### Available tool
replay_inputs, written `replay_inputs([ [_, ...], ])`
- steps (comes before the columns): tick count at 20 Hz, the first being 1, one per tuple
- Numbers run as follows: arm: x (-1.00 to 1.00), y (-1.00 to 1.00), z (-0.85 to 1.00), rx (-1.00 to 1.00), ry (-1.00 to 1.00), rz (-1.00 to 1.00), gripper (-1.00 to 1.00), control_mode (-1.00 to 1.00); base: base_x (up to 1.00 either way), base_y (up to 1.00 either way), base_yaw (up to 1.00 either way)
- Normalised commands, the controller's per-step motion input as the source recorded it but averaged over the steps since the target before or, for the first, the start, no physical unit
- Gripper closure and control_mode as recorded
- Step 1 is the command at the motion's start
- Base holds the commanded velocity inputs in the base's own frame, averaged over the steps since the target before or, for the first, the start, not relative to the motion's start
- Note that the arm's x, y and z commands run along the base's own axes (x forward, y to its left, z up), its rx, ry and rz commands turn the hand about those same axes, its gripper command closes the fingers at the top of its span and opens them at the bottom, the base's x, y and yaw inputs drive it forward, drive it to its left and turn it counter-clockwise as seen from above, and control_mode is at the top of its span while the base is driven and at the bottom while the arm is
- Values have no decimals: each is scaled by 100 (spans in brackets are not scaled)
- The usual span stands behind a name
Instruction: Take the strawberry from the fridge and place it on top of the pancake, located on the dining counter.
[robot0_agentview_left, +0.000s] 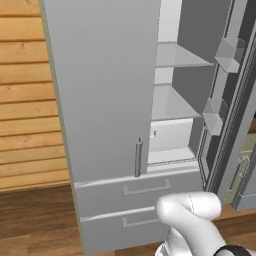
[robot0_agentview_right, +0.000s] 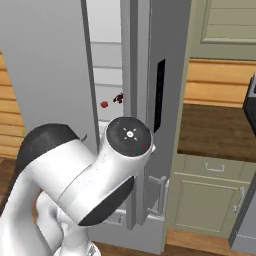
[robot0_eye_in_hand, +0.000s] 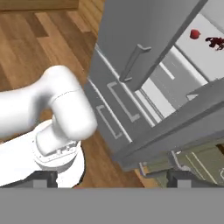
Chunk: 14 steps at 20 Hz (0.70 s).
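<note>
The fridge (robot0_agentview_left: 105, 100) has its left door shut and its right door (robot0_agentview_left: 235, 105) swung open, showing white shelves inside. A small red strawberry (robot0_eye_in_hand: 195, 33) lies on a shelf deep inside, next to a dark red item (robot0_eye_in_hand: 215, 42). In the right base view the strawberry (robot0_agentview_right: 104, 104) shows through the door gap. My gripper (robot0_eye_in_hand: 111, 179) is open, well back from the fridge and apart from the strawberry, with nothing between its fingertips (robot0_eye_in_hand: 41, 179). The pancake and the dining counter are out of view.
The fridge's shut door has a vertical bar handle (robot0_eye_in_hand: 135, 61), with two drawers (robot0_eye_in_hand: 114, 105) below it. The open door's edge (robot0_eye_in_hand: 183, 124) crosses the hand view. A brown-topped counter on olive cabinets (robot0_agentview_right: 215, 135) stands right of the fridge. The floor is wood.
</note>
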Motion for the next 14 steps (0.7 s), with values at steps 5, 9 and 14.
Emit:
replay_inputs([
  [5,0,100,97,-72,13,-5,-100,-100,0,0,0],
  [9,19,100,51,-75,18,-6,-100,-100,0,0,0],
  [14,57,82,10,-65,30,-18,-100,-100,0,0,0],
])
